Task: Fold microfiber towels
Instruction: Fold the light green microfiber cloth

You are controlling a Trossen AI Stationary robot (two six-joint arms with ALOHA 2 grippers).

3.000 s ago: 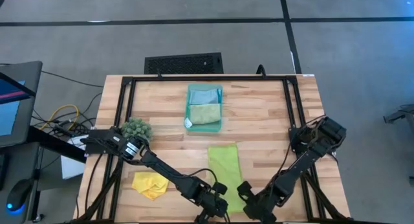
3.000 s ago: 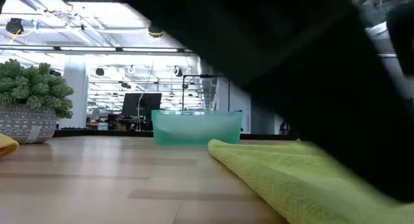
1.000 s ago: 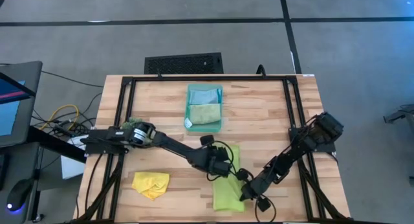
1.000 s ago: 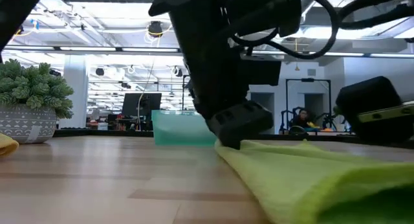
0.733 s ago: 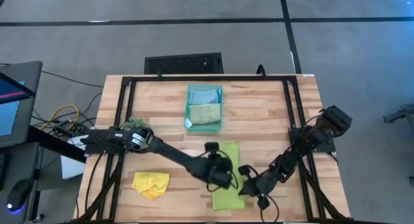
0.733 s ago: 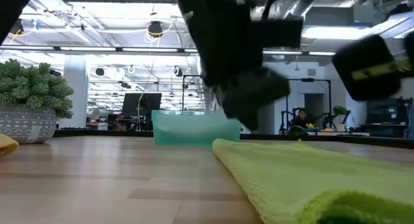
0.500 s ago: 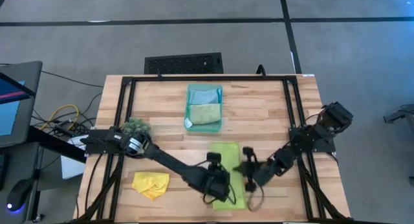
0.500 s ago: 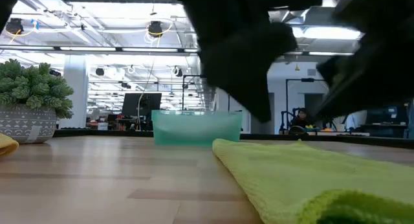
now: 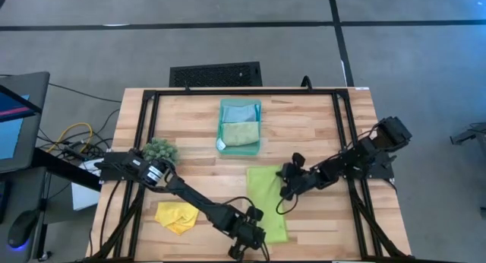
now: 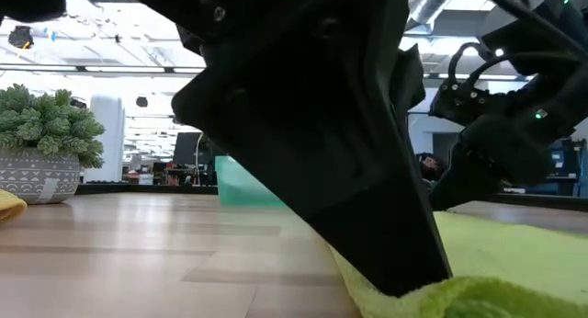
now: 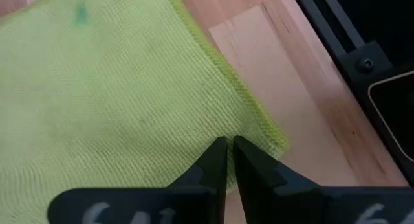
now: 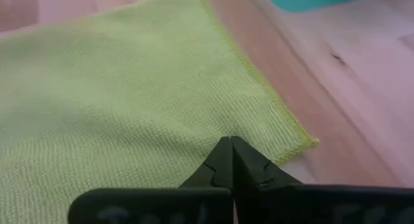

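While the lime green towel (image 9: pixel 267 202) lies flat on the table (image 9: pixel 319 130) before the teal tray (image 9: pixel 241 127), the left gripper (image 11: pixel 226 149), fingers pressed together, touches its near corner, and the right gripper (image 12: pixel 230 149), likewise closed, hovers at its far corner, holding nothing

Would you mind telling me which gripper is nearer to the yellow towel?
The left gripper: it sits at the lime green towel's near corner, right of the yellow towel. The right gripper is farther away.
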